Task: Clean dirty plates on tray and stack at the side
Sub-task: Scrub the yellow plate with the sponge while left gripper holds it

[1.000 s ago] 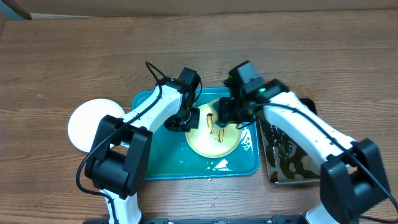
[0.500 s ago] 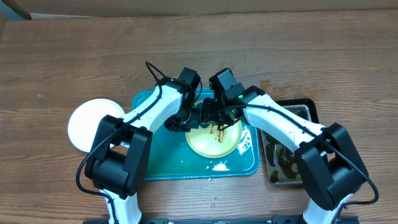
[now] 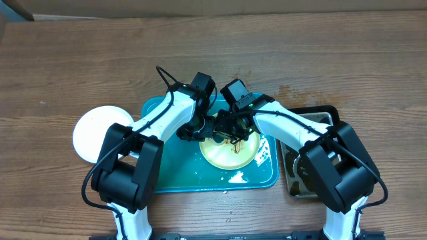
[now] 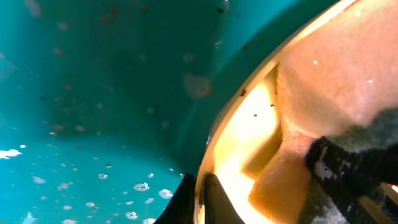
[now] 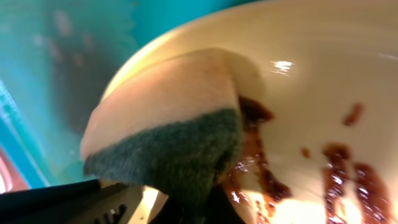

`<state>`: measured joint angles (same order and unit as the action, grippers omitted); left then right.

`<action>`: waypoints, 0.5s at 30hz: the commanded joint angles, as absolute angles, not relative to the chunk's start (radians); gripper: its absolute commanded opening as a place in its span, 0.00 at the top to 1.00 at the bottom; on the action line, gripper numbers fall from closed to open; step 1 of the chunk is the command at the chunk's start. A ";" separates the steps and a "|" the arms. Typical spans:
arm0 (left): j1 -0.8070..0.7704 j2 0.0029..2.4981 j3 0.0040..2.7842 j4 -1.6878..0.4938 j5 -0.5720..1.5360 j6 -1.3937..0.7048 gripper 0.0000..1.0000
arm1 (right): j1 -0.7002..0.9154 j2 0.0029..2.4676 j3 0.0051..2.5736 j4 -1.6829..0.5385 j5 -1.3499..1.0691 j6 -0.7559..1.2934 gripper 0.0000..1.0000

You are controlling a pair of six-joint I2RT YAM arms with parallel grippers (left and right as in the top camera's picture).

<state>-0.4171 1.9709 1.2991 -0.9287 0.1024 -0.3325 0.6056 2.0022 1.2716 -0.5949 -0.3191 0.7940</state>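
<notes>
A pale yellow-green plate [image 3: 230,152] with brown sauce smears lies on the teal tray [image 3: 173,175]. My left gripper [image 3: 203,129] is shut on the plate's left rim; in the left wrist view the fingers [image 4: 200,200] pinch the rim [image 4: 239,109]. My right gripper [image 3: 230,127] is shut on a sponge, pale yellow with a green scrub side [image 5: 180,146], pressed on the plate's upper left by the sauce [image 5: 339,165]. A white plate [image 3: 93,132] lies on the table left of the tray. A third plate is not in view.
A black pan of brownish water [image 3: 310,170] stands right of the tray. Soap foam [image 3: 235,177] and water drops [image 4: 81,180] lie on the tray floor. The two arms meet closely over the plate's left edge.
My right gripper has moved left with the sponge, from the plate's upper right to its upper left, close to the left gripper. The left arm has not moved.
</notes>
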 commanded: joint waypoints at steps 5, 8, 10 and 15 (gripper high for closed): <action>-0.414 1.997 1.284 -0.931 0.069 -0.331 0.96 | 0.579 2.016 1.270 -0.753 -0.105 0.868 0.96; -0.413 1.997 1.280 -0.931 0.040 -0.377 0.96 | 0.564 2.016 1.270 -0.795 -0.105 0.863 0.96; -0.413 1.997 1.277 -0.932 0.007 -0.413 0.96 | 0.558 2.016 1.270 -0.822 -0.104 0.841 0.96; -0.413 1.997 1.276 -0.936 -0.004 -0.419 0.96 | 0.541 2.016 1.270 -0.913 -0.020 0.811 0.96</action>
